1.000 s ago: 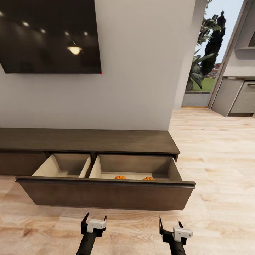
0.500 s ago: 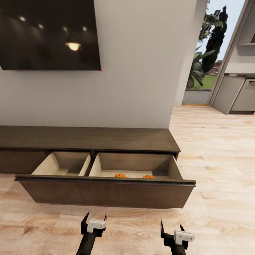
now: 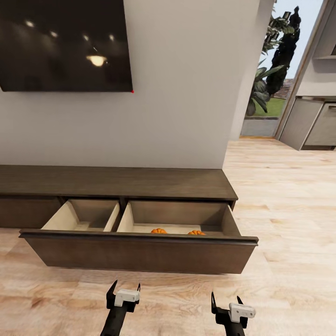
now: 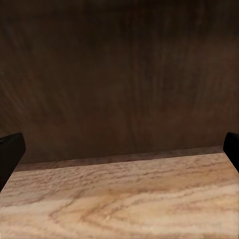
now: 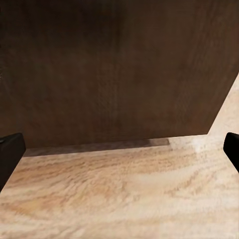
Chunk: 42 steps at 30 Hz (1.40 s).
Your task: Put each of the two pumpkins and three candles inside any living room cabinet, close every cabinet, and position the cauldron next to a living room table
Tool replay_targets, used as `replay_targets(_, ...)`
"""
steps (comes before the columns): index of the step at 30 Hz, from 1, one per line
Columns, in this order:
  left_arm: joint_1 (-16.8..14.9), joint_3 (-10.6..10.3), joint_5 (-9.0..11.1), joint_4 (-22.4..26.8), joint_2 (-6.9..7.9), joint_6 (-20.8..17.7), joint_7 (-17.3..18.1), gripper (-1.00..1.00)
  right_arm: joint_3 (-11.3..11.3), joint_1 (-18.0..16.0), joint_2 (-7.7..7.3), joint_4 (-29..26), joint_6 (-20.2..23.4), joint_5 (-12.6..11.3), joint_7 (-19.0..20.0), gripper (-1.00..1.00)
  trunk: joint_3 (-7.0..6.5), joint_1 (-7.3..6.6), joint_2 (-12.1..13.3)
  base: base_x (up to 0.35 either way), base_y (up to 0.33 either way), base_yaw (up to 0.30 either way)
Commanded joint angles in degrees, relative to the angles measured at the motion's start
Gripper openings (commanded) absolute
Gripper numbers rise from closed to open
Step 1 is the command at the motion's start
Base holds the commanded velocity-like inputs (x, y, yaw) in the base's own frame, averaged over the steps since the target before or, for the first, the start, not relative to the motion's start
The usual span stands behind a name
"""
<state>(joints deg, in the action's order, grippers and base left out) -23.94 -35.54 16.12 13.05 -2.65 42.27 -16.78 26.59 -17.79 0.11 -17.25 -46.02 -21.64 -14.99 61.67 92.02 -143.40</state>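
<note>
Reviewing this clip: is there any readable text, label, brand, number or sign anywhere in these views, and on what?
None. No readable text in any view: the dark wall screen shows only reflected lights, the cabinet and its open drawer front are plain wood, and the white plates on the left gripper and right gripper carry no markings. The two pumpkins are unlabelled.

Black fingers (image 3: 111, 290), white wrist blocks (image 3: 127, 295)

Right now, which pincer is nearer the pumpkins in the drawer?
Neither, clearly. The right pincer is off to the right of the pumpkins; the left pincer is off to their left.
</note>
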Motion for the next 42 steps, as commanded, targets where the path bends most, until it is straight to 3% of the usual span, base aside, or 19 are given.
replay_targets(1, -0.05, -0.49, 0.41, -0.04, 0.01, 0.19, -0.29, 1.00, 0.48, -0.05, -0.02, 0.02, -0.13, -0.17, -0.48, 1.00, 0.05, -0.01, -0.02, 0.000, 0.000, 0.000)
replay_targets(42, -0.05, -0.49, 0.41, -0.14, 0.01, 0.09, -0.36, 1.00, 0.48, -0.05, -0.02, 0.02, -0.12, -0.15, -0.48, 1.00, 0.05, -0.01, -0.02, 0.033, 0.000, 0.000)
